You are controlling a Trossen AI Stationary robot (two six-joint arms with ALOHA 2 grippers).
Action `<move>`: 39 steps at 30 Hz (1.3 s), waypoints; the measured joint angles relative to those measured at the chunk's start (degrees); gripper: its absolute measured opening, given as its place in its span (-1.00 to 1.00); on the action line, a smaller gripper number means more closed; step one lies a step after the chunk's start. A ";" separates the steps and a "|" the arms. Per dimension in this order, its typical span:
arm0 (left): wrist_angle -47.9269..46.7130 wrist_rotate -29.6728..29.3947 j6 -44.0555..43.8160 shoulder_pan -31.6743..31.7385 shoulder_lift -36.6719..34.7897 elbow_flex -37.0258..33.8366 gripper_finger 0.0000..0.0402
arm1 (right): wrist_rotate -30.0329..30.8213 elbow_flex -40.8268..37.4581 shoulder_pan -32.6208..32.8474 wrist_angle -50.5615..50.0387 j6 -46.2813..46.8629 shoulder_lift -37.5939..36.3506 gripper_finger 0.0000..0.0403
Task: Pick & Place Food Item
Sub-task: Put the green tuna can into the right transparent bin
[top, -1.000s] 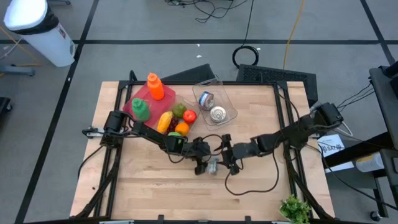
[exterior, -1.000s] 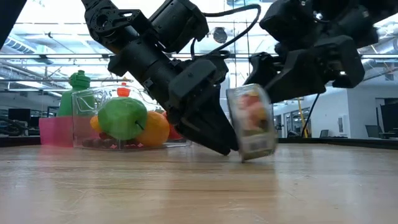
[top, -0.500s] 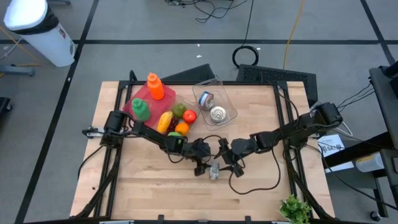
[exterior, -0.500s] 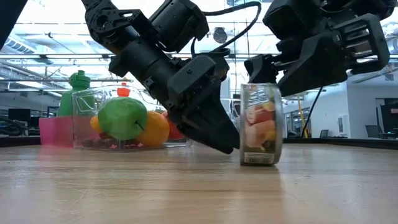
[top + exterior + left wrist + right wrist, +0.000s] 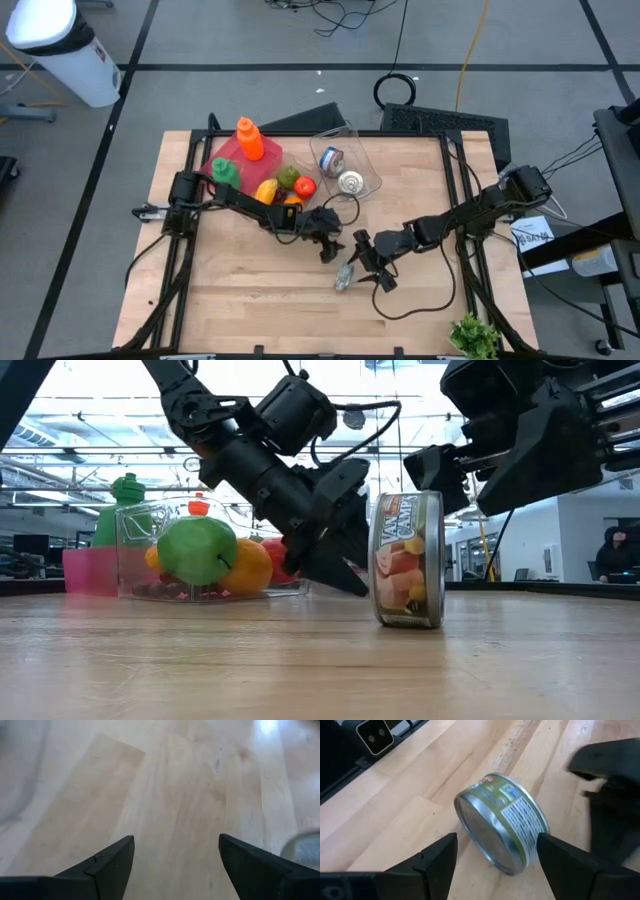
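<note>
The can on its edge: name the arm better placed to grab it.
Right. The right claw is open beside the can, which fills its wrist view between the fingers. The left claw is open too, but faces bare table.

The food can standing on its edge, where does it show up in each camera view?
High view: can lies lower centre, just beside the right gripper.
Low view: can sits right of centre, on its rim.
Left wrist view: not clearly in it.
Right wrist view: can at centre, beyond the open fingers.
Shared landmark: the wooden table.
</note>
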 joint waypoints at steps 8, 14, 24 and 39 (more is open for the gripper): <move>-1.21 4.80 -3.15 1.83 -4.53 -0.04 0.50 | 1.51 0.00 -0.01 1.35 -2.57 0.00 0.27; -1.60 4.87 -0.17 -0.75 -12.79 -0.02 0.50 | 1.20 0.00 -0.77 1.82 -4.60 0.00 0.27; -1.87 -0.69 3.12 -7.18 -20.87 0.02 0.50 | -4.62 1.36 -4.96 1.46 -4.06 0.00 0.32; -2.76 -4.18 -2.26 -8.67 -20.72 0.02 0.50 | -9.42 1.36 -6.90 2.18 -19.81 0.00 0.42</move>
